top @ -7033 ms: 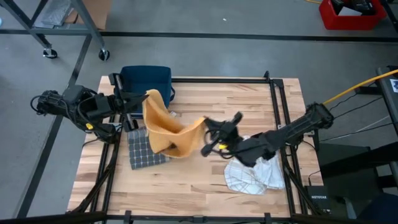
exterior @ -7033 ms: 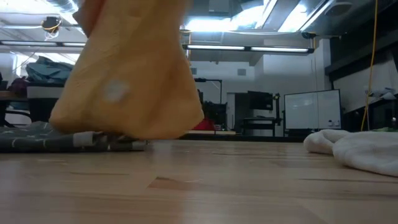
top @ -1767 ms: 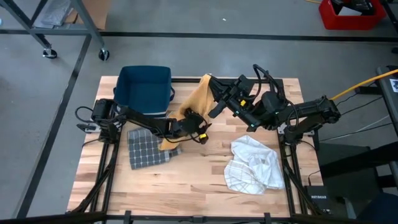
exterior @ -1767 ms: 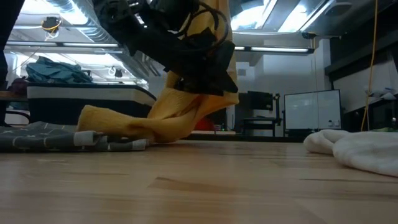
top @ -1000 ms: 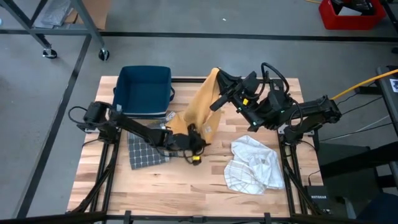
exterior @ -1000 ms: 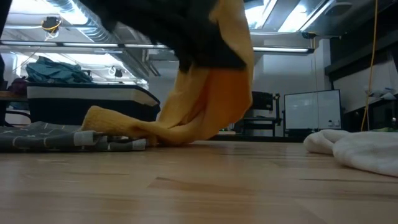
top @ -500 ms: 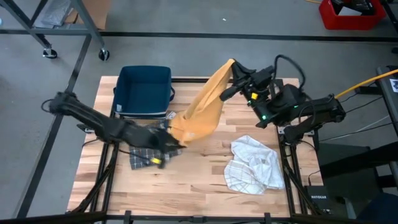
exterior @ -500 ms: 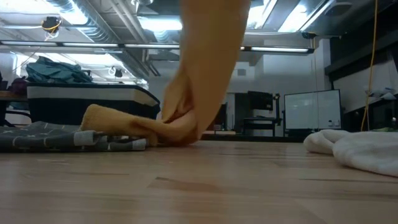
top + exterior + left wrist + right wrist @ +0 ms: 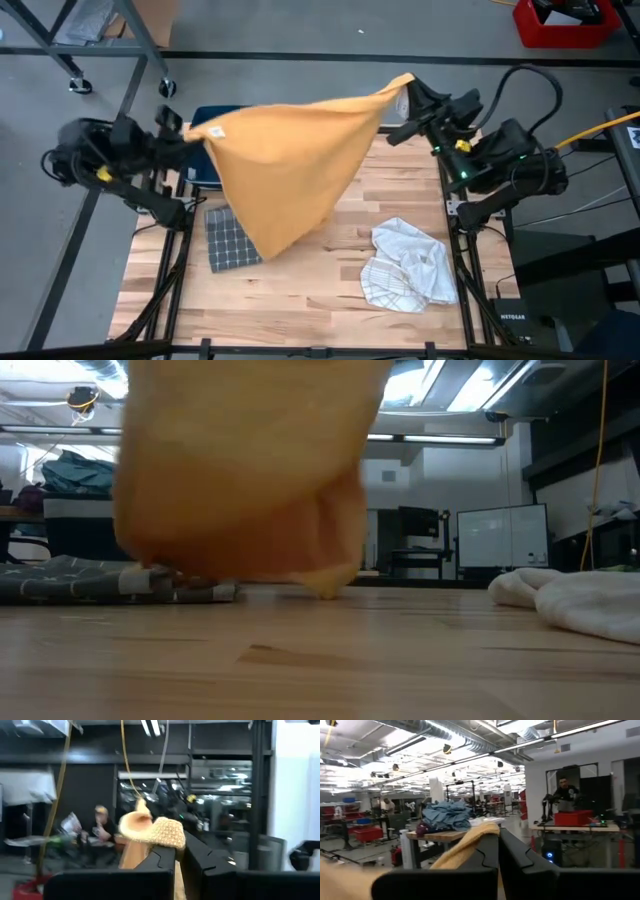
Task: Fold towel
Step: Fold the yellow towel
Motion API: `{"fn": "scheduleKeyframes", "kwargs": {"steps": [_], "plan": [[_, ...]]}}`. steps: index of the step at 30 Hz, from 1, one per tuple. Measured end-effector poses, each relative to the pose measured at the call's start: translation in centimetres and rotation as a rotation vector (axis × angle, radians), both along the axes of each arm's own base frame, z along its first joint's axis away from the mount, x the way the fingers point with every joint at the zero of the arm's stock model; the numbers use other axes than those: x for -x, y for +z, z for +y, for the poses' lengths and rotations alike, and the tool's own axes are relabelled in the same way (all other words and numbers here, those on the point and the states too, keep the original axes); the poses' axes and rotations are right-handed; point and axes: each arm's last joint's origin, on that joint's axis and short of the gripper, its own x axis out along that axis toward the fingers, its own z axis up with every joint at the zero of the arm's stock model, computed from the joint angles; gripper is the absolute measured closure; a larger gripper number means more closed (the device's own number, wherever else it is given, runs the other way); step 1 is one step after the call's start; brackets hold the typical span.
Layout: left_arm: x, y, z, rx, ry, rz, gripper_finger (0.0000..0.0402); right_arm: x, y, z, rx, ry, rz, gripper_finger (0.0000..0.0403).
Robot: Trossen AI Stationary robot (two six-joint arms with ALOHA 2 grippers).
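- Two corners carry your yellow towel: the left gripper and right gripper are each clamped on one, stretching it above the table.
- It's soft and light, so expect sag; keep to the corners.
- Only the low view shows its hem just above the wood.

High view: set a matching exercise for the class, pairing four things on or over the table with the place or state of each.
Column one:
1. orange towel
2. white cloth
3. grey checked cloth
4. blue bin

Column two:
A. crumpled on the table's right side
B. held up, stretched between both end effectors
C. at the table's far left corner, mostly hidden
D. flat on the table, partly under the hanging towel

Pairs: 1-B, 2-A, 3-D, 4-C
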Motion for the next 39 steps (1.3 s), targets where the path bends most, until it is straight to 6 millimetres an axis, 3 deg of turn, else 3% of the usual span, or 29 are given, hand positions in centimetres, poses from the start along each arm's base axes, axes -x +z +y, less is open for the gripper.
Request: {"fn": "scheduleKeyframes", "kwargs": {"steps": [7,17,22,31,39], "plan": [[-0.4,1.6,0.6,-0.135,0.134,-0.001,0.0401,0.6,0.3,-0.3,-0.083,-0.062,-0.063,0.0401],[-5.9,4.3,1.7,-0.370,0.462,-0.057,0.0401,2.2,1.1,-0.7,-0.188,-0.096,-0.278,0.0401],[-8.3,6.0,3.0,-0.424,0.574,-0.034,0.0401,3.3,1.5,-1.9,-0.200,-0.158,-0.368,0.0401],[-10.2,7.7,5.7,-0.459,0.708,-0.013,0.0401,4.7,1.8,-2.9,-0.247,-0.285,-0.238,0.0401],[-10.6,8.8,7.7,-0.469,0.701,-0.066,0.0401,7.9,2.7,-3.3,-0.267,-0.298,-0.255,0.0401]]}}
